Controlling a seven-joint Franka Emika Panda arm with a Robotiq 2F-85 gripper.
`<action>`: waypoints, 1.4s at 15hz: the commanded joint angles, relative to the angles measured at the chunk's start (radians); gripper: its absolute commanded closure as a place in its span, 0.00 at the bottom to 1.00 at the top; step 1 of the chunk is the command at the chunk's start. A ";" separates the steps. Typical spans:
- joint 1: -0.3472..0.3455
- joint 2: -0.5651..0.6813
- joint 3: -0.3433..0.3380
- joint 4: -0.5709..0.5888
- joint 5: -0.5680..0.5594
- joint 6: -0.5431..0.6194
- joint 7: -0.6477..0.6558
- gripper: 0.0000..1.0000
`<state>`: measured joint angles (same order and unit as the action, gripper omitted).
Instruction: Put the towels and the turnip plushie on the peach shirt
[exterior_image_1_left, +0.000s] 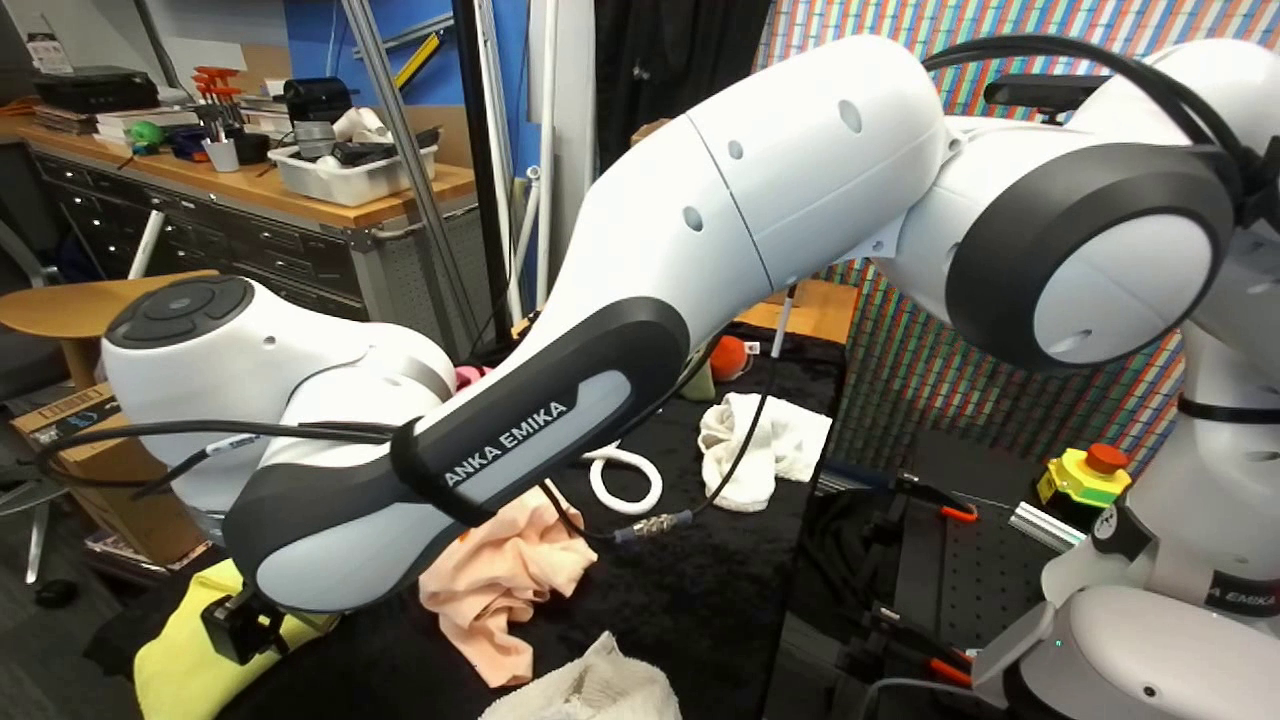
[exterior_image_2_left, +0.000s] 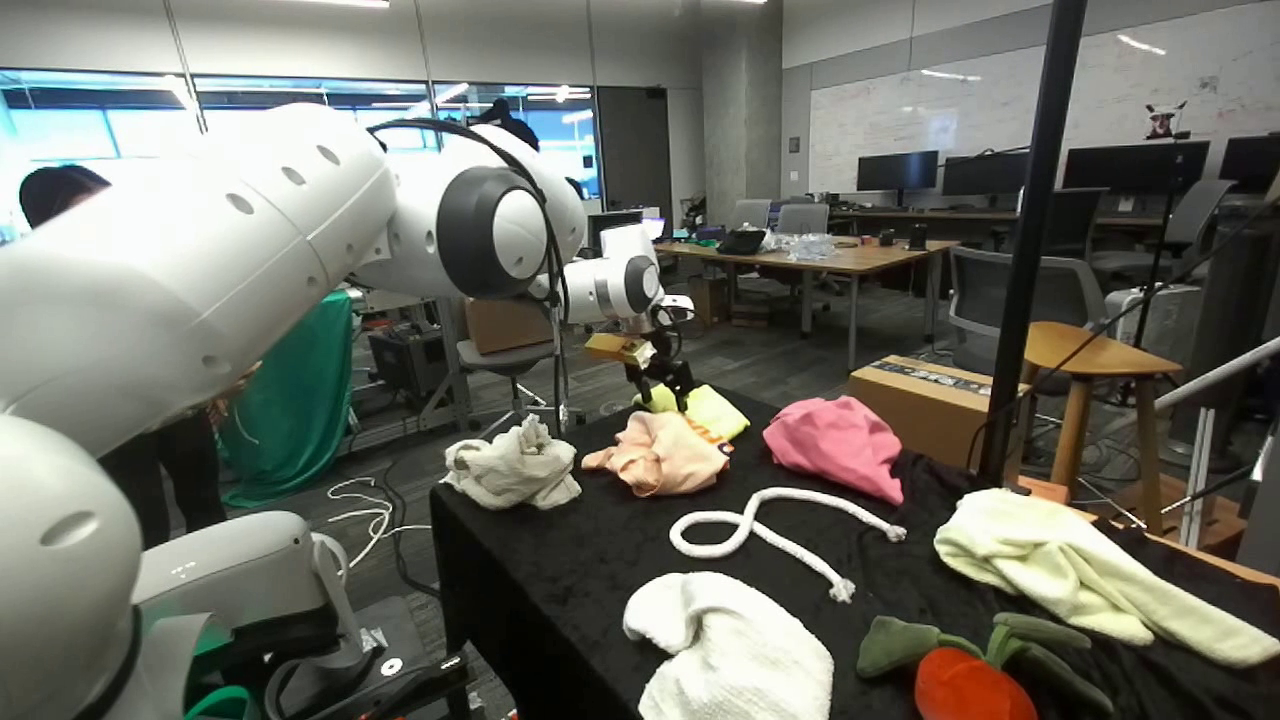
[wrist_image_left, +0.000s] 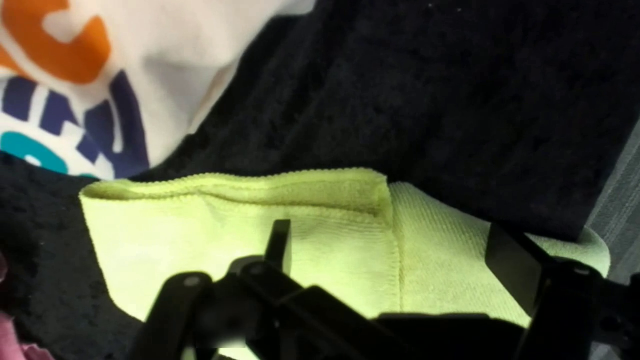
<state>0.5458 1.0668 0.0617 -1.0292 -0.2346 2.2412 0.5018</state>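
Observation:
My gripper (wrist_image_left: 393, 250) stands open over the yellow-green towel (wrist_image_left: 345, 280), one finger on each side of a seam; whether the tips touch the cloth I cannot tell. Close to this towel lies the crumpled peach shirt (exterior_image_2_left: 655, 455), its orange, navy and teal print (wrist_image_left: 75, 55) at the wrist view's upper left. A beige towel (exterior_image_2_left: 512, 465) is bunched on the shirt's other side. Nearer the camera in that exterior view are a white towel (exterior_image_2_left: 735, 650), a pale cream towel (exterior_image_2_left: 1040, 555) and the turnip plushie (exterior_image_2_left: 970, 685), red with green leaves. The arm hides part of the table (exterior_image_1_left: 700, 600).
A bright pink cloth (exterior_image_2_left: 835, 445) lies beside the shirt and the yellow-green towel. A white rope (exterior_image_2_left: 745, 525) curls across the table's middle. Near the cream towel, a black pole (exterior_image_2_left: 1030, 230) rises at the table's side. The table edge (wrist_image_left: 612, 175) shows at the wrist view's right.

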 joint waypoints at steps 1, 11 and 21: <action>-0.002 0.044 -0.008 0.086 0.001 -0.037 -0.001 0.01; -0.011 0.070 -0.008 0.140 0.000 -0.080 -0.002 0.68; -0.016 0.047 -0.024 0.124 -0.009 -0.099 0.024 0.87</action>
<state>0.5264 1.1189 0.0570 -0.9346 -0.2346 2.1637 0.5040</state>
